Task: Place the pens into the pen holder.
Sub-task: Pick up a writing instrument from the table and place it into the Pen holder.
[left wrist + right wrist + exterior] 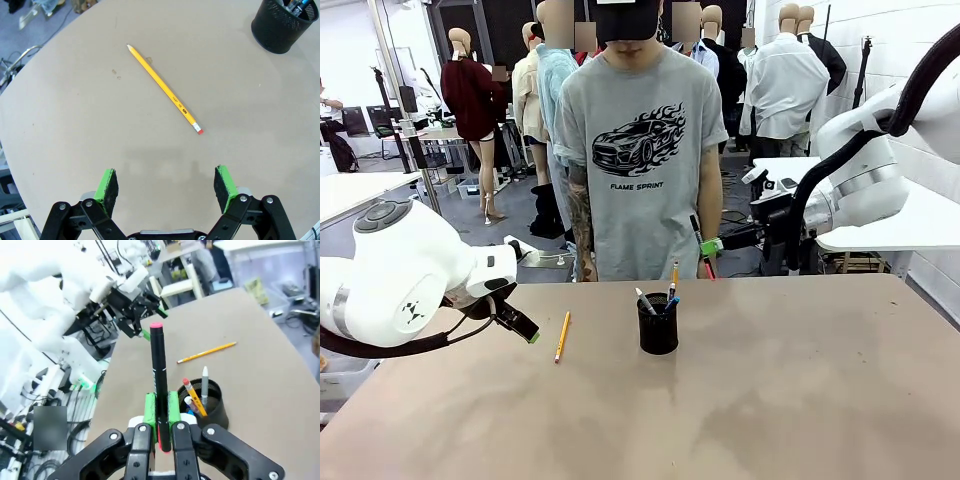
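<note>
A yellow pencil (562,336) lies flat on the table, left of the black mesh pen holder (658,327). In the holder stand a pencil, a white-tipped pen and a blue-tipped pen. My left gripper (523,327) hovers open just left of the lying pencil. In the left wrist view the pencil (165,89) lies ahead of the open gripper (166,185), with the holder (284,26) at the top right. My right gripper (713,245) hangs high above the table's far edge, shut on a black marker with a pink end (697,232). In the right wrist view the gripper (161,407) clamps the marker (159,365) upright, beside the pen holder (210,405) below.
A person in a grey T-shirt (640,140) stands at the far edge of the table, arms hanging down. The brown tabletop (800,400) is bare around the holder. My left arm (75,285) shows across the table in the right wrist view.
</note>
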### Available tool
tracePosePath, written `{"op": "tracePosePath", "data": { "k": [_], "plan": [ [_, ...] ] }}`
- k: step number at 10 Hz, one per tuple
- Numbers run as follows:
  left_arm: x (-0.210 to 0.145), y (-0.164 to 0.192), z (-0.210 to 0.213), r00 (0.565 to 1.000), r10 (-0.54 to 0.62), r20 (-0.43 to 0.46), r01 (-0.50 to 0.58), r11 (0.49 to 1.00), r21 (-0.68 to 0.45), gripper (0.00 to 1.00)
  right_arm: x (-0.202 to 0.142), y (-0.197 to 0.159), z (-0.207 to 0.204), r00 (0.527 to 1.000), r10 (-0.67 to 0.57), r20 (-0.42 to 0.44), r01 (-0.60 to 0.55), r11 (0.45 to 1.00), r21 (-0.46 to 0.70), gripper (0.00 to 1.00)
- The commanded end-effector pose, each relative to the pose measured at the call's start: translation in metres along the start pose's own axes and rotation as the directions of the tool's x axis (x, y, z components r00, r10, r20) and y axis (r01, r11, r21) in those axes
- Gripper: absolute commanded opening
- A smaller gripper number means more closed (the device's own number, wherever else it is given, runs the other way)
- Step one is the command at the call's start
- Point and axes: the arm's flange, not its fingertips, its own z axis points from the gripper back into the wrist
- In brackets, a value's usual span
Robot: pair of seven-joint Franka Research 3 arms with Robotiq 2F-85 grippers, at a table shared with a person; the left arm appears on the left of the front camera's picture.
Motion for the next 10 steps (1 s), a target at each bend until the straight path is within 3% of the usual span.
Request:
{"op": "tracePosePath", "data": {
  "k": [1, 2, 4, 6, 10],
  "plan": [
    [-0.001, 0.002, 0.001, 1.000, 0.005, 0.001, -0.005, 1.000, 0.000, 1.00, 0.004, 0.001, 0.009, 0.998, 0.001, -0.055, -0.004, 0.999, -0.054, 0.00],
    [-0.001, 0.002, 0.001, 1.000, 0.005, 0.001, -0.005, 1.000, 0.000, 1.00, 0.000, 0.000, 0.000, 1.000, 0.000, 0.000, 0.000, 1.000, 0.000, 0.00],
    [-0.001, 0.002, 0.001, 1.000, 0.005, 0.001, -0.005, 1.000, 0.000, 1.00, -0.002, -0.009, -0.009, 0.990, 0.090, 0.104, -0.109, 0.975, 0.193, 0.00],
    [-0.001, 0.002, 0.001, 1.000, 0.005, 0.001, -0.005, 1.000, 0.000, 1.00, -0.003, -0.020, -0.024, 0.984, 0.098, 0.146, -0.139, 0.942, 0.305, 0.00],
    [-0.001, 0.002, 0.001, 1.000, 0.005, 0.001, -0.005, 1.000, 0.000, 1.00, -0.001, -0.033, -0.056, 0.978, 0.115, 0.173, -0.179, 0.888, 0.423, 0.00]
  ]
}}
